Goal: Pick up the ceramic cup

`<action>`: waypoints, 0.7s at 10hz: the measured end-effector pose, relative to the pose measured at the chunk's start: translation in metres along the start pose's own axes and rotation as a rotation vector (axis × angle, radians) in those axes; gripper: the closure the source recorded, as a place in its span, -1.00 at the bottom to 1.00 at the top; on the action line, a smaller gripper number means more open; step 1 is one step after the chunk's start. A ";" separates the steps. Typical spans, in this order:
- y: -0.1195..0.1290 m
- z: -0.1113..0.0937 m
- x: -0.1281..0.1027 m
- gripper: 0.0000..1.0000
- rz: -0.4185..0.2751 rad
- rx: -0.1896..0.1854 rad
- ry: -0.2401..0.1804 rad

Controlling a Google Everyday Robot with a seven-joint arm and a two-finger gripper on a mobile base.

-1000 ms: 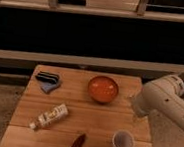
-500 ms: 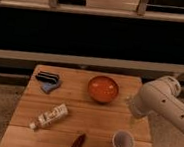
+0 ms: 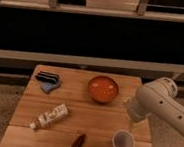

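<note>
Wide apart and gripping nothing: the fingers of the gripper (image 3: 132,118), hard to pick out beneath the end of the bulky white arm (image 3: 160,104), above the right-hand side of the wooden table (image 3: 105,119). Just nearer the camera than the fingers and a touch to their left, close but clear of them: the ceramic cup (image 3: 123,141), small, round and white, upright on the wood by the front right corner, mouth up, greyish-lilac inside. Farther back from the fingers and to their left, near but apart: an orange-red bowl (image 3: 103,88), wider than the cup, upright toward the rear of the tabletop. Left of the fingers and nearer the camera, beyond the cup and apart from it: a dark reddish oblong thing (image 3: 77,144), flat at the front edge, too indistinct to name. Well to the left of the fingers, about level with them: a white tube (image 3: 51,117), on its side, slanted, cap end toward the front left. Farthest from the fingers, at the rear left corner: a black object (image 3: 48,76) on top of a blue cloth (image 3: 49,87). Behind the fingers, away to the right: the rest of the arm. Beyond the table's far edge: a pale ledge (image 3: 62,59) below a dark band of wall.
</note>
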 end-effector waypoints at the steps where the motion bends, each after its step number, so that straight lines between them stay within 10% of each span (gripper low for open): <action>1: 0.002 0.002 -0.003 -0.60 -0.005 -0.006 -0.007; 7: 0.012 0.032 -0.041 -0.60 -0.064 -0.046 -0.063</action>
